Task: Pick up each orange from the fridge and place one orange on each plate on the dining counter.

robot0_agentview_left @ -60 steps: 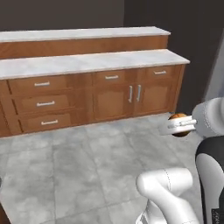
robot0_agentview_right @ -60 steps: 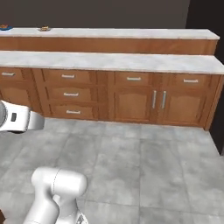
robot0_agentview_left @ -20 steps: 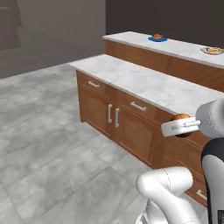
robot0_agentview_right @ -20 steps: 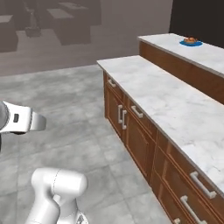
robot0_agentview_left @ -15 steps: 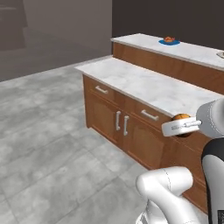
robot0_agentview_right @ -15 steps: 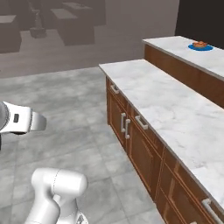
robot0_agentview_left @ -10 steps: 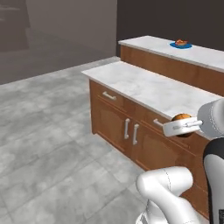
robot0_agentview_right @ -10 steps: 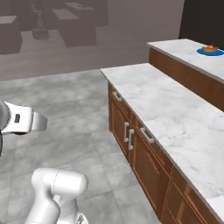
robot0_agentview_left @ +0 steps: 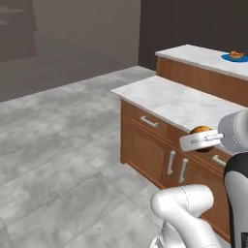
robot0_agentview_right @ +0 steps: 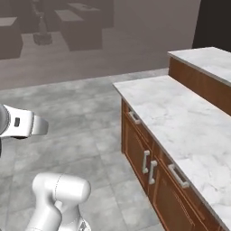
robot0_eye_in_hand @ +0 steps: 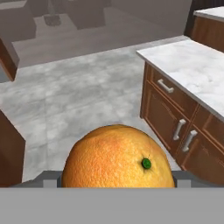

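Left of everything lies bare grey tiled floor (robot0_agentview_left: 58,145); further right stands the wooden cabinet counter with marbled top (robot0_agentview_left: 169,99). Beyond it, on the raised dining counter (robot0_agentview_left: 203,54), waits the bright blue plate (robot0_agentview_left: 235,57), likely the destination. At near right, the two-finger gripper (robot0_agentview_left: 201,140) pinches the round bright orange (robot0_eye_in_hand: 116,159), carried level at cabinet height, forearm horizontal.

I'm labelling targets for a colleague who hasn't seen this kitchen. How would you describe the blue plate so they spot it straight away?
Start at the wooden counter with the marbled top and look to the raised tier behind it. Near its left end lies the blue plate, flat and bright blue, with a small reddish-orange food item on it.
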